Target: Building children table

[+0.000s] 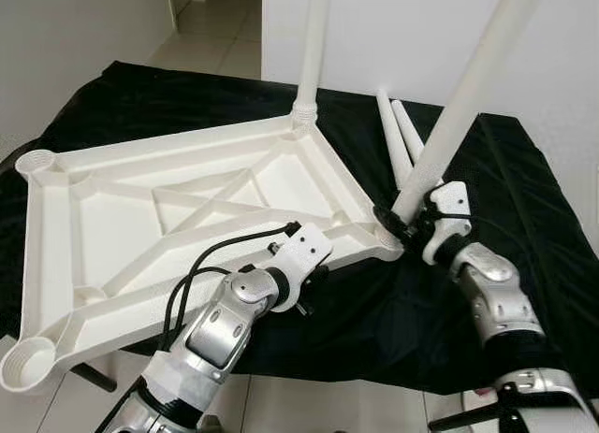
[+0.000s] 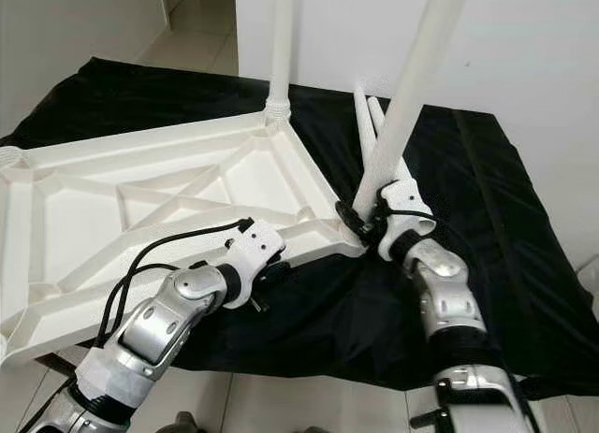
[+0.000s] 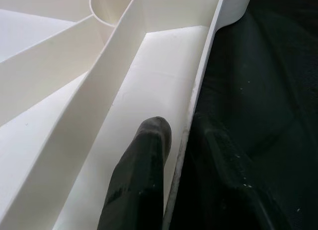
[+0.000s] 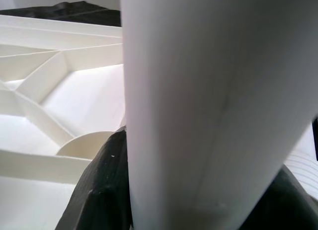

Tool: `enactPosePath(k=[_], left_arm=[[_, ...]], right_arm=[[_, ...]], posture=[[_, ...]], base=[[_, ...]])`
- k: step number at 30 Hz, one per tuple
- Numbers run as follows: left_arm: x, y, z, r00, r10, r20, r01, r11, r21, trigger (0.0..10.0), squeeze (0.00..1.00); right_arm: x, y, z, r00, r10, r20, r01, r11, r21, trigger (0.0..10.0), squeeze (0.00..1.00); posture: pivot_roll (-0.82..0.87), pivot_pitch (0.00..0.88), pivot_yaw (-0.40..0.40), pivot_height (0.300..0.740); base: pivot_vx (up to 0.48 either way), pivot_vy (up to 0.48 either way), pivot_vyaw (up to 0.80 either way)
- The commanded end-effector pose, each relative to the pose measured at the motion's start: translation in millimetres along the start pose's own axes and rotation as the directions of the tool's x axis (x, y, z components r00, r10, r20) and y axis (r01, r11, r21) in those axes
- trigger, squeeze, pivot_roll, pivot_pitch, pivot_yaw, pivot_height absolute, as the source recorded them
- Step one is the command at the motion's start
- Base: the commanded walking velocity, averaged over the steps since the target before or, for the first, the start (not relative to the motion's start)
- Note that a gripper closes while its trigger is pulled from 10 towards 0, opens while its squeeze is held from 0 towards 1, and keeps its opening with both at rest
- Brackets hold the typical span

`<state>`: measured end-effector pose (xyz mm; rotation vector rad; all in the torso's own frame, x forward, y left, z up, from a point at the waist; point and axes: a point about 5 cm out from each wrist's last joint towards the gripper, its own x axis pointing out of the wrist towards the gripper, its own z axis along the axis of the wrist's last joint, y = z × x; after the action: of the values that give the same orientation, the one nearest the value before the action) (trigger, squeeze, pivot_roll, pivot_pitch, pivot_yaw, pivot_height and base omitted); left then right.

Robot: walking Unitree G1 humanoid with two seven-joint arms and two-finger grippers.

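Tabletop of white moulded plastic (image 1: 187,218), flipped underside up so its criss-cross ribs show, lies on a counter draped in black cloth (image 1: 505,218), with one corner hanging past the near edge. One long white plastic leg (image 1: 312,50) stands upright in the socket at the far corner. The right end effector (image 1: 412,218) is clamped on a second long white tapered leg (image 1: 468,87), which leans away to the right with its foot at the near right corner socket (image 1: 386,237); in the right wrist view the black fingers (image 4: 104,185) press against both sides of that leg. Two more white tapered legs (image 1: 398,138) lie flat on the cloth just behind it, side by side. The left end effector (image 1: 314,279) sits at the near rim of the tabletop; in the left wrist view one black finger (image 3: 141,175) lies inside the rim wall and the other outside it, gripping the thin edge. Pale tiled floor (image 1: 215,40) shows beyond the counter.
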<state>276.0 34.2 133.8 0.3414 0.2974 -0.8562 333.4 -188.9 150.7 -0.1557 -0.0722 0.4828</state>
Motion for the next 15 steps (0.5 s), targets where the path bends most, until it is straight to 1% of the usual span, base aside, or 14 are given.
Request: enactPosePath(k=[1,2,5,6,8,9,10,11,13,14,15], left_arm=[[1.5,-6.2,7.8,0.999,-0.039,0.024,0.038,0.999,0.018,10.0,0.00],[1.4,-6.4,7.8,0.999,-0.039,0.024,0.038,0.999,0.017,10.0,0.00],[0.7,-7.2,7.5,0.999,-0.037,0.024,0.037,0.999,0.013,10.0,0.00],[0.7,-7.2,7.5,0.999,-0.037,0.024,0.037,0.999,0.013,10.0,0.00],[0.4,-7.5,7.2,0.999,-0.036,0.023,0.036,0.999,0.011,10.0,0.00],[0.4,-7.5,7.2,0.999,-0.036,0.023,0.036,0.999,0.011,10.0,0.00],[0.1,-7.8,6.8,0.999,-0.035,0.023,0.035,0.999,0.008,10.0,0.00],[0.1,-7.8,6.8,0.999,-0.035,0.023,0.035,0.999,0.008,10.0,0.00],[-0.1,-7.9,6.4,0.999,-0.033,0.021,0.033,0.999,0.006,10.0,0.00],[-0.1,-7.9,6.3,0.999,-0.033,0.021,0.033,0.999,0.006,10.0,0.00],[-0.1,-7.9,6.3,0.999,-0.033,0.021,0.033,0.999,0.006,10.0,0.00]], right_arm=[[-2.0,0.5,-8.9,0.998,-0.040,-0.044,0.041,0.999,0.018,10.0,0.00],[-1.0,4.9,-9.4,0.998,-0.051,-0.039,0.052,0.998,0.023,10.0,0.00],[4.6,23.6,-9.8,0.988,-0.148,-0.033,0.150,0.986,0.067,10.0,0.00],[4.6,23.6,-9.8,0.988,-0.148,-0.033,0.150,0.986,0.067,10.0,0.00],[6.2,30.2,-10.3,0.978,-0.205,-0.041,0.208,0.974,0.090,10.0,0.00],[6.2,30.2,-10.3,0.978,-0.205,-0.041,0.208,0.974,0.090,10.0,0.00],[7.4,35.3,-10.9,0.953,-0.296,-0.060,0.300,0.950,0.090,10.0,0.00],[7.4,35.3,-10.9,0.953,-0.296,-0.060,0.300,0.950,0.090,10.0,0.00],[6.3,38.7,-14.0,0.901,-0.419,-0.107,0.428,0.900,0.082,10.0,0.00],[5.7,39.4,-14.8,0.887,-0.446,-0.120,0.457,0.886,0.079,10.0,0.00],[5.7,39.4,-14.8,0.887,-0.446,-0.120,0.457,0.886,0.079,10.0,0.00]], posture=[[0.10,0.065,-0.047,0.740],[0.10,0.065,-0.047,0.740],[0.11,0.071,-0.054,0.740],[0.11,0.071,-0.054,0.740],[0.11,0.071,-0.054,0.740],[0.11,0.071,-0.054,0.740],[0.11,0.072,-0.057,0.740],[0.11,0.072,-0.057,0.740],[0.11,0.073,-0.059,0.740],[0.11,0.073,-0.059,0.740],[0.11,0.073,-0.059,0.740]], base=[[0.000,0.000,0.00],[0.000,0.000,0.00],[0.000,0.000,0.00],[0.000,0.000,0.00],[0.000,0.000,0.00],[0.000,0.000,0.00],[0.000,0.000,0.00],[0.000,0.000,0.00],[0.000,0.000,0.00],[0.000,0.000,0.00],[0.000,0.000,0.00]])
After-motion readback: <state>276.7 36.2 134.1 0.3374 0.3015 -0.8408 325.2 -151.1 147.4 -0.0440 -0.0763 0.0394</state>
